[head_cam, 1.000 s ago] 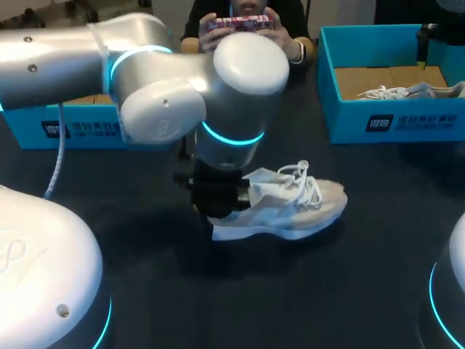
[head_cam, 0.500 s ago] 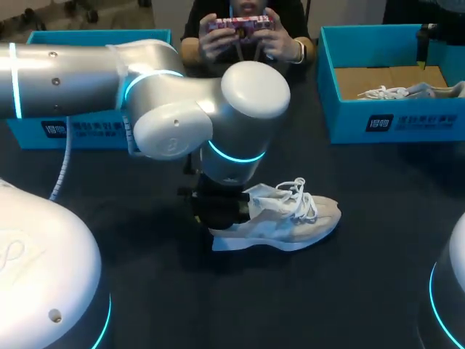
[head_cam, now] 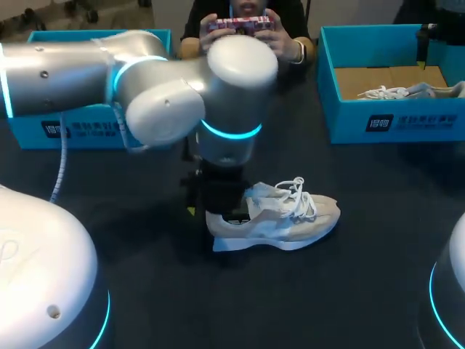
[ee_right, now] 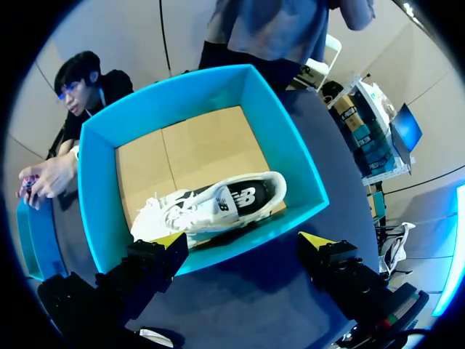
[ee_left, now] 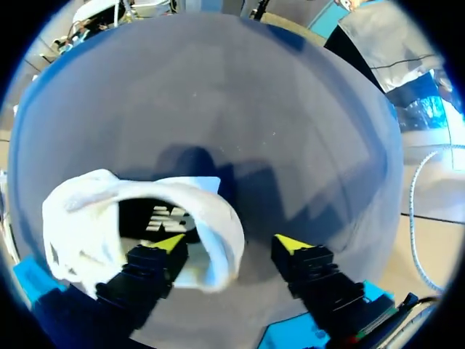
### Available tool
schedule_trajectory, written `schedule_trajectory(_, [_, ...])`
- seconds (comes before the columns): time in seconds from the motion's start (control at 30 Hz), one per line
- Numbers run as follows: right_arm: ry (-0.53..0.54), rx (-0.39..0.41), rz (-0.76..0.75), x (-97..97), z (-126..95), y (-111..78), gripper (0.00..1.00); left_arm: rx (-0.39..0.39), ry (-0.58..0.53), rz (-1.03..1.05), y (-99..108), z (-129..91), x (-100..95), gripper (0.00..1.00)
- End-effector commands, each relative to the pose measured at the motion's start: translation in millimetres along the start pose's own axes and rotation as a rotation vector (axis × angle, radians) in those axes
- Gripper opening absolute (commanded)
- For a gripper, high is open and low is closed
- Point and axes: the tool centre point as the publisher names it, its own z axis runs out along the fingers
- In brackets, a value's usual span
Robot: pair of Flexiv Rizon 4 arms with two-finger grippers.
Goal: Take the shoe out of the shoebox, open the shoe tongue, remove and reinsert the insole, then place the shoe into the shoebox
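A beige and white shoe (head_cam: 283, 217) lies on its sole in the middle of the dark table, toe to the right, laces loose on top. My left arm reaches over from the left, and its gripper (head_cam: 218, 207) hangs at the shoe's heel. In the left wrist view that gripper (ee_left: 231, 244) stands open. One finger (ee_left: 149, 265) dips into the shoe's mouth, the heel collar (ee_left: 221, 243) sits between the fingers, and the other finger stands apart from it. My right gripper (ee_right: 243, 240) hovers open above a blue shoebox (ee_right: 98, 182) holding a second white shoe (ee_right: 214, 203).
The blue shoebox (head_cam: 378, 123) with the other shoe stands at the back right. Another blue box (head_cam: 80, 127) stands at the back left, partly hidden by my left arm. Bare table lies in front of the shoe.
The left gripper carried the shoe's heel down and slightly left, the shoe settled flat, and the fingers then spread apart off the heel. The right gripper has not moved.
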Motion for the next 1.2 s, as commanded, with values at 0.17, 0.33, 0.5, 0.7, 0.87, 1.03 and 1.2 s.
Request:
schedule_trajectory(0.17, [0.001, -0.003, 0.001, -0.4, 0, -1.2, 1.00, 0.064, -0.165, -0.063, -6, -36, 23.2, 1.00])
schedule_trajectory(0.33, [0.001, -0.003, 0.001, -0.4, 0, -1.2, 1.00, 0.164, -0.304, -0.169, -8, -51, 33.0, 1.00])
schedule_trajectory(0.5, [0.001, -0.003, 0.001, -0.4, 0, -1.2, 1.00, 0.209, -0.403, -0.290, -5, -58, 42.0, 1.00])
schedule_trajectory(0.7, [0.001, -0.003, 0.001, -0.4, 0, -1.2, 1.00, 0.300, -0.544, -0.425, -1, -58, 61.0, 1.00])
schedule_trajectory(0.87, [0.001, -0.003, 0.001, -0.4, 0, -1.2, 1.00, 0.292, -0.630, -0.534, 7, -53, 78.2, 1.00])
schedule_trajectory(1.03, [0.001, -0.003, 0.001, -0.4, 0, -1.2, 1.00, 0.341, -0.717, -0.605, 15, -55, 97.8, 1.00])
schedule_trajectory(1.2, [0.001, -0.003, 0.001, -0.4, 0, -1.2, 1.00, 0.365, -0.801, -0.682, 17, -57, 122.3, 1.00])
